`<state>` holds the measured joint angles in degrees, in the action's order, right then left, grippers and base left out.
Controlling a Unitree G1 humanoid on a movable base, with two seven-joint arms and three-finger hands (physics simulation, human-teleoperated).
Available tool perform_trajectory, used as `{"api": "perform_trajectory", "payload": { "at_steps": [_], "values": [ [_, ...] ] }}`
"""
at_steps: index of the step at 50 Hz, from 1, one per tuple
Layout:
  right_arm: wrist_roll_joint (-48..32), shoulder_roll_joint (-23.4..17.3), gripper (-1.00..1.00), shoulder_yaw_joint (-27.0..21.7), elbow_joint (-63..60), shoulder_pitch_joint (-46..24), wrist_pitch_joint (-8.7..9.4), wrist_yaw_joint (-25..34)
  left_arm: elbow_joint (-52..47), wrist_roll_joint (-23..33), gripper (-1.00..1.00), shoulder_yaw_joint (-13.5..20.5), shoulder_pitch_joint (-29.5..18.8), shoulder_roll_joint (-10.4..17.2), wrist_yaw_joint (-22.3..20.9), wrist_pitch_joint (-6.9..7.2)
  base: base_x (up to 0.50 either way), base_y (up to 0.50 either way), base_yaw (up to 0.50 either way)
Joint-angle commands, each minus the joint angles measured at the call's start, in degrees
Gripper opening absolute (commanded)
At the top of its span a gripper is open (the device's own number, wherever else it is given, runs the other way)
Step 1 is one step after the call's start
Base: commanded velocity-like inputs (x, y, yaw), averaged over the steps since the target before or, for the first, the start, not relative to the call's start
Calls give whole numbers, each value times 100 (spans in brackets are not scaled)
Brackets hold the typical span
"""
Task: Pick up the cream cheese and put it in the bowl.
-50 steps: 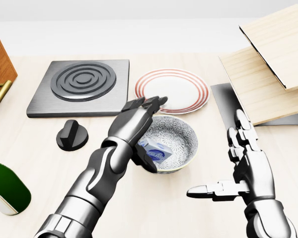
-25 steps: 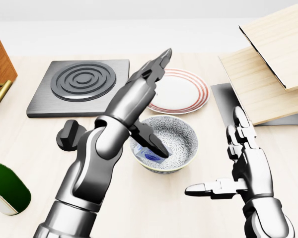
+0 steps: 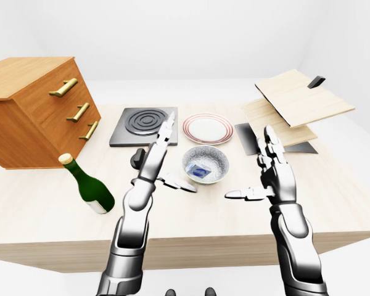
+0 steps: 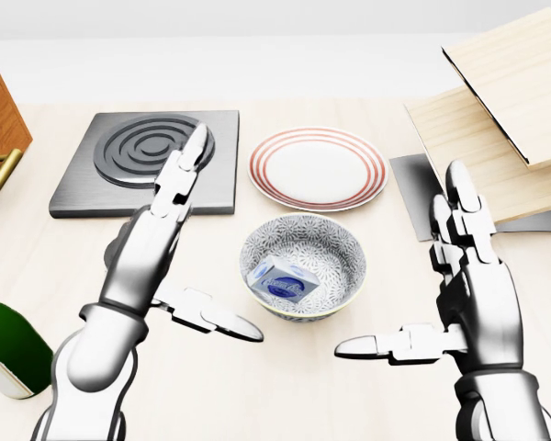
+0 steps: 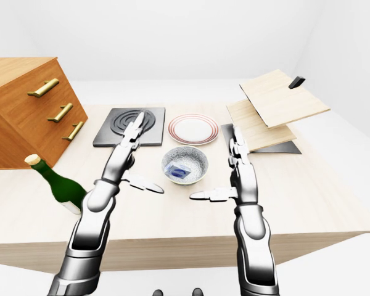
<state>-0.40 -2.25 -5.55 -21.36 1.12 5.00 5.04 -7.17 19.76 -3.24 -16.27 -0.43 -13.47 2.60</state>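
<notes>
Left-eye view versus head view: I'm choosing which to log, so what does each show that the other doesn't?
Only the left-eye view shows the top of the drawer chest, the bottle with its neck and cap, and the table's near edge. Only the head view shows the cream cheese label close up. Both show the bowl, plate, burner, and open left hand and right hand.

Black knob (image 3: 137,158) mostly hidden behind the left hand (image 4: 165,248), green bottle (image 4: 9,354) and wooden drawer chest (image 4: 0,129) cut off at the head view's left edge, cream cheese (image 4: 281,278) label too small to read
</notes>
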Motion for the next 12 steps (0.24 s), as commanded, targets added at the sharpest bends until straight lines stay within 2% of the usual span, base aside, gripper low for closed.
{"api": "perform_trajectory", "payload": {
  "at_steps": [1, 3, 4, 5, 8, 9, 12],
  "values": [
    [-106, 89, 100, 175, 25, 61, 0, -147, -463, -840, 100, -118, 900, -99, 507, -127, 0, 0, 0],
    [-103, 110, 100, 208, 72, 31, 0, -196, -377, -955, 100, -124, 925, -131, 656, -184, 0, 0, 0],
    [-131, 123, 100, 260, 87, 57, 0, -214, -310, -953, 100, -178, 975, -143, 746, -330, 0, 0, 0],
    [-144, 126, 100, 292, 107, 70, 0, -220, -268, -988, 100, -179, 981, -137, 792, -378, 0, 0, 0],
    [-190, 125, 100, 347, 243, 88, 0, -230, -200, -1039, 100, -181, 957, -123, 888, -420, 0, 0, 0],
    [-182, 122, 100, 343, 289, 82, 0, -225, -180, -1042, 100, -166, 925, -110, 905, -422, 0, 0, 0],
    [-165, 119, 100, 333, 330, 56, 0, -229, -294, -1146, 100, -85, 841, -90, 938, -271, 0, 0, 0]
  ]
}}
